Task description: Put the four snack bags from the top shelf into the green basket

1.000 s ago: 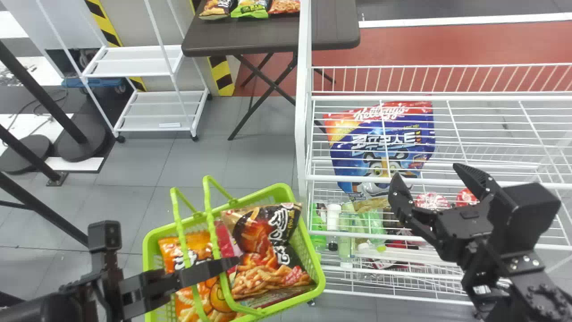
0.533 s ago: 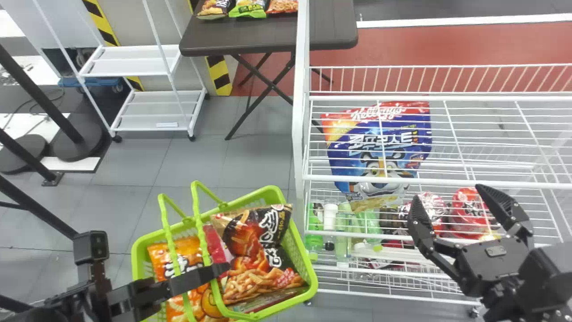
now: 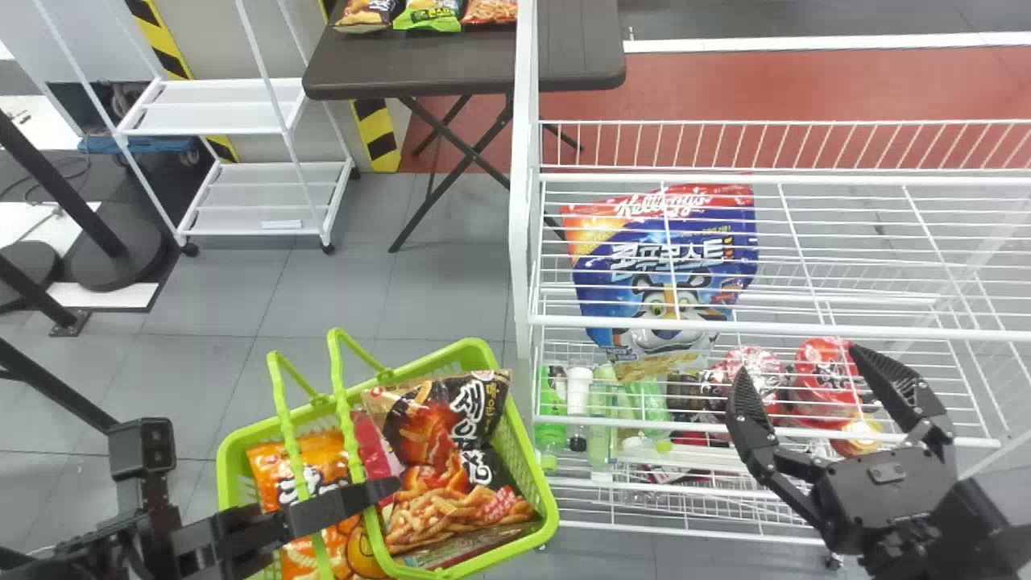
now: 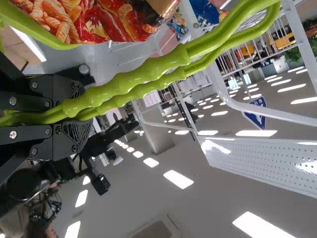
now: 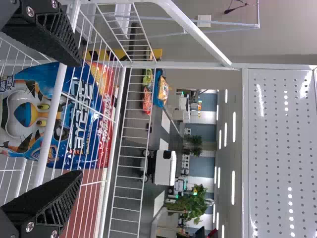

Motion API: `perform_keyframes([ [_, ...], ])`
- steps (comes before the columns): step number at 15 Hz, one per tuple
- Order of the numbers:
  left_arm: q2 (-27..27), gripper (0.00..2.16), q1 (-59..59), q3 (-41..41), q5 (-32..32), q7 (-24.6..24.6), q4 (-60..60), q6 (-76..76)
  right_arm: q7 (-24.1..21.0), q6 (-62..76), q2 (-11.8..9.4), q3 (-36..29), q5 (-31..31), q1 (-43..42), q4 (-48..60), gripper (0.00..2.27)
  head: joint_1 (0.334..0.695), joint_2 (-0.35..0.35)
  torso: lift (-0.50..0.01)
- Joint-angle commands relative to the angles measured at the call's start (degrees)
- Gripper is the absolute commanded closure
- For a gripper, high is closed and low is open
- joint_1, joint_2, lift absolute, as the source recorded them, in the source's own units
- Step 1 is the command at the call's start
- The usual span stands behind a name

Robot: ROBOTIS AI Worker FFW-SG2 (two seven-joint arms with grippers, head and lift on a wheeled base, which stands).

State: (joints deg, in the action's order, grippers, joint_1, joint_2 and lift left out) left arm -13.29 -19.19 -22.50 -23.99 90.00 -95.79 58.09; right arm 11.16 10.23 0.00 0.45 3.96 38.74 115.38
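Note:
The green basket (image 3: 548,515) hangs at lower left in the head view; my left gripper (image 3: 391,487) is over it. In the left wrist view, my left gripper (image 4: 77,113) is shut on its two handles (image 4: 143,74). An orange snack bag (image 3: 310,451), a dark brown snack bag (image 3: 427,427) and a pink one (image 3: 372,443) lie inside, with others partly hidden beneath. My right gripper (image 3: 797,361) stands open over the front of the white wire shelf (image 3: 926,332), with nothing between its fingers; in the right wrist view, my right gripper (image 5: 77,119) has its fingers spread.
Behind the shelf wires is a blue and red cereal bag (image 3: 660,266). Bottles (image 3: 578,395) and red packages (image 3: 826,370) stand lower down. The shelf's white side post (image 3: 523,201) rises right of the basket. A brown table (image 3: 419,68) with bags stands farther back.
The head view has turned slightly right. My right gripper has drawn back toward the robot and rightward, staying open. The basket has stayed in place with my left gripper.

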Motion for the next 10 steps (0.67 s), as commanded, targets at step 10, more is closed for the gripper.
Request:
perform_keyframes([
  [10, 0.0, 2.15, -0.9, -0.7, -0.1, 0.6, -0.6, 0.2, 0.0, 0.2, 0.1, 0.1, 0.0, 0.2, -0.1, 0.03, 0.695, 0.074, 0.000],
])
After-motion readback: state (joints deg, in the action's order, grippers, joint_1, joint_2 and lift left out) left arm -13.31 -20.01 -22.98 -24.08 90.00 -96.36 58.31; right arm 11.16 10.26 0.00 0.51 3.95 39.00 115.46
